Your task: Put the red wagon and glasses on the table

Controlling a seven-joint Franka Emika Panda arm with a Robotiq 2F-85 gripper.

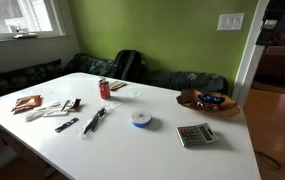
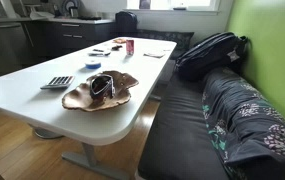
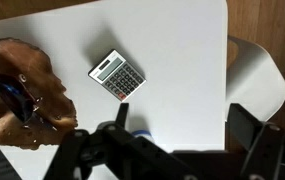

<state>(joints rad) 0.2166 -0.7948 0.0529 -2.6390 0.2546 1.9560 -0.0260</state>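
A brown wooden bowl (image 1: 190, 103) (image 2: 77, 99) (image 3: 37, 70) stands near one end of the white table (image 1: 132, 145) (image 2: 22, 85) (image 3: 172, 50). Dark glasses (image 2: 102, 85) (image 3: 12, 95) lie in it. In an exterior view a small red and dark-blue thing (image 1: 210, 98) seems to lie in the bowl; it is the same glasses. My gripper (image 3: 182, 125) is open and empty above the bare table, to the right of the bowl and below the calculator in the wrist view. The arm shows in only one exterior view.
A grey calculator (image 1: 195, 135) (image 2: 57, 82) (image 3: 117, 75) lies next to the bowl. A blue-white tape roll (image 1: 142, 118) and a red soda can (image 1: 105, 89) (image 2: 129, 46) stand mid-table. Small items (image 1: 57, 108) lie at the far end. A backpack (image 2: 212, 50) sits on the bench.
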